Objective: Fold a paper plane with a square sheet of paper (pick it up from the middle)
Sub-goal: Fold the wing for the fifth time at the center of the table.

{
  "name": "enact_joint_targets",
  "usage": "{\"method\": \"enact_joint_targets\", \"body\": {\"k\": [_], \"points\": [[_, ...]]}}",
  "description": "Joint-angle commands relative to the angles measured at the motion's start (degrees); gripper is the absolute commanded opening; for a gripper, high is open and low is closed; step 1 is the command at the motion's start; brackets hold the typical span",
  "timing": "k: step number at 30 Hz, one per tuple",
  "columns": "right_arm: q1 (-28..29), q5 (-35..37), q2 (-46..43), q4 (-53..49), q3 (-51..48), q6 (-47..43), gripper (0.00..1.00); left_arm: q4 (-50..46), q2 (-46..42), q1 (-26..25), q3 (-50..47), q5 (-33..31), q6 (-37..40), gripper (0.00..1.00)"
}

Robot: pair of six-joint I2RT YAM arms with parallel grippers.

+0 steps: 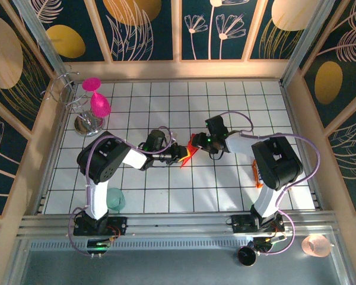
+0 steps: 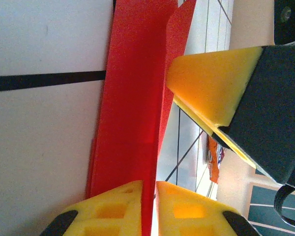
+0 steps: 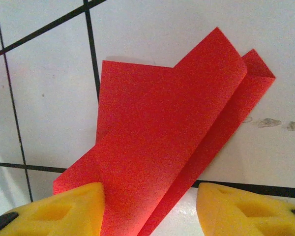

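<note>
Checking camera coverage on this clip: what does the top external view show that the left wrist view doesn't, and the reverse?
Top external's own: the pink goblets at far left and a teal cup by the left arm's base. Left wrist's own: the red paper's stacked folds up close, its edge between the left gripper's slightly open fingers. Shared: the paper between the left gripper and the right gripper, which meet mid-table.
</note>
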Motion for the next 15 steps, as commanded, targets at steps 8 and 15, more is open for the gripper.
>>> {"method": "enact_joint_targets", "body": {"k": [8, 15], "points": [[1.59, 3.11, 7.22, -0.63, 0.54, -1.12, 0.53, -4.09, -1.72, 0.52, -0.10, -1.34, 2.87, 0.23], [1.69, 2.76, 7.61, -0.54, 0.59, -0.72, 0.53, -11.48, -5.62, 0.51, 0.68, -4.04, 7.55, 0.30]]}}
